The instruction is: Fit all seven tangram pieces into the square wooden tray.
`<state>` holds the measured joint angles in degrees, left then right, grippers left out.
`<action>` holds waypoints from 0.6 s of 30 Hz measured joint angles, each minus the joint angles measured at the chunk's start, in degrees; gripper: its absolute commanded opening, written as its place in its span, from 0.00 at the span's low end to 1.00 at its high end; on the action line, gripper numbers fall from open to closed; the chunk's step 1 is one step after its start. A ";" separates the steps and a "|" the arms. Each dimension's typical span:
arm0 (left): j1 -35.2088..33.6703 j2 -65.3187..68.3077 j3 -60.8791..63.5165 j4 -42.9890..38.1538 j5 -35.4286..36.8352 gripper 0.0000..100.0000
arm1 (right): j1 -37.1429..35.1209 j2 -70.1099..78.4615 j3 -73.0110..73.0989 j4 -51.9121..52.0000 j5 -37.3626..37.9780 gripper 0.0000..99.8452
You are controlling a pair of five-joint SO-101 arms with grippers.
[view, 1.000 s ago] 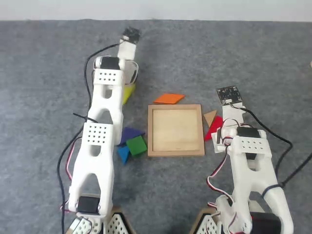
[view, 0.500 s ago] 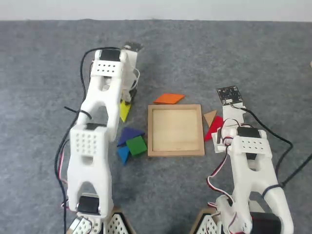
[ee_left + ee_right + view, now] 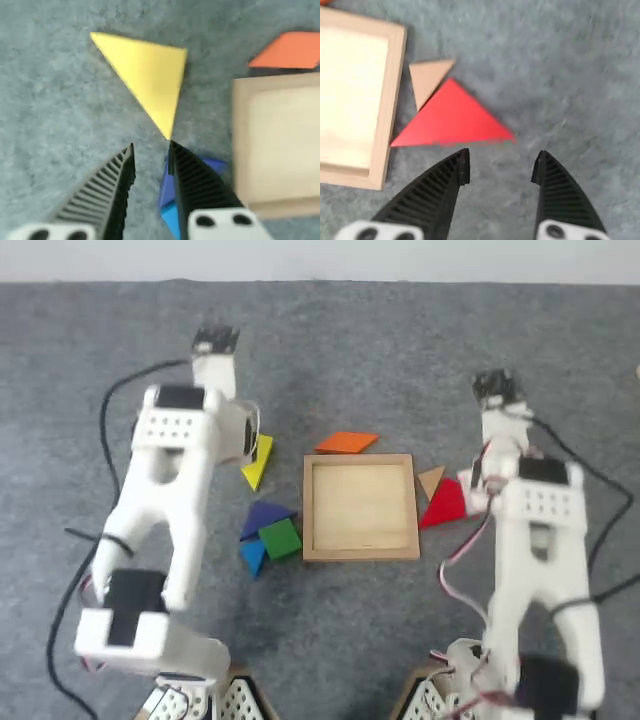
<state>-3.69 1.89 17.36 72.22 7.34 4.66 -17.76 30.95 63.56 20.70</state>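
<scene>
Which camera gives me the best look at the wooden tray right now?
The high view: the whole wooden tray shows there, all four rim sides, nothing inside. The left wrist view catches part of it by the orange parallelogram; the right wrist view, one edge beside the tan triangle.

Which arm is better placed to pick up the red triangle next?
Right. The right gripper hangs open just short of the red triangle beside the tray; the left gripper is by the yellow triangle on the tray's other side.
</scene>
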 measured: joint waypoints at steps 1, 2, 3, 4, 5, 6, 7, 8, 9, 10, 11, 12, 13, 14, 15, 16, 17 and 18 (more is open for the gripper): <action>-0.53 -1.14 3.08 -2.29 0.09 0.12 | 0.00 2.99 -3.16 1.05 0.18 0.22; -1.05 -2.20 5.19 -4.04 0.09 0.12 | -0.35 6.15 -6.15 1.93 0.26 0.22; -1.67 -2.90 6.24 -5.45 0.09 0.12 | -0.97 9.67 -8.88 2.90 0.26 0.22; -2.55 -3.34 6.77 -6.77 0.09 0.12 | -1.76 13.27 -10.99 3.87 0.26 0.22; -3.60 -3.60 6.86 -8.09 0.09 0.12 | -2.46 16.79 -12.48 4.57 -0.97 0.22; -4.84 -3.69 7.30 -9.32 0.18 0.12 | -2.99 20.48 -13.54 5.19 -2.99 0.22; -5.63 -3.69 7.38 -10.55 0.53 0.12 | -3.43 23.74 -14.42 5.63 -5.71 0.22; -5.98 -3.60 7.56 -11.25 0.53 0.12 | -3.78 26.46 -14.95 5.80 -8.88 0.22; -5.89 -3.60 7.56 -11.69 0.53 0.12 | -4.31 28.40 -15.12 5.80 -12.04 0.22; -5.63 -3.25 7.56 -12.04 0.44 0.12 | -5.10 29.63 -15.38 5.80 -15.21 0.22; -5.54 -2.73 7.56 -12.31 0.26 0.12 | -6.07 30.15 -15.38 5.80 -18.11 0.22; -5.54 -2.02 7.56 -12.40 0.26 0.12 | -7.21 30.24 -15.47 5.80 -20.57 0.22; -5.27 -1.67 7.56 -12.48 0.44 0.12 | -8.35 30.24 -15.47 5.80 -22.59 0.22; -4.84 -1.41 7.56 -12.57 0.53 0.12 | -9.49 30.33 -15.47 5.71 -24.62 0.22; -4.22 -1.41 7.56 -12.57 0.35 0.12 | -10.55 30.33 -15.47 5.54 -26.55 0.22; -3.78 -1.32 7.56 -12.57 0.26 0.12 | -11.69 30.33 -15.47 5.01 -28.92 0.22; -3.60 -1.23 7.56 -12.57 0.26 0.12 | -12.31 30.33 -15.47 4.31 -31.30 0.22; -3.60 -1.14 7.56 -12.57 0.26 0.12 | -12.75 30.33 -15.47 3.43 -33.76 0.22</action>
<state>-7.30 0.75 24.92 59.65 7.60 -8.09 12.57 15.47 66.99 -13.05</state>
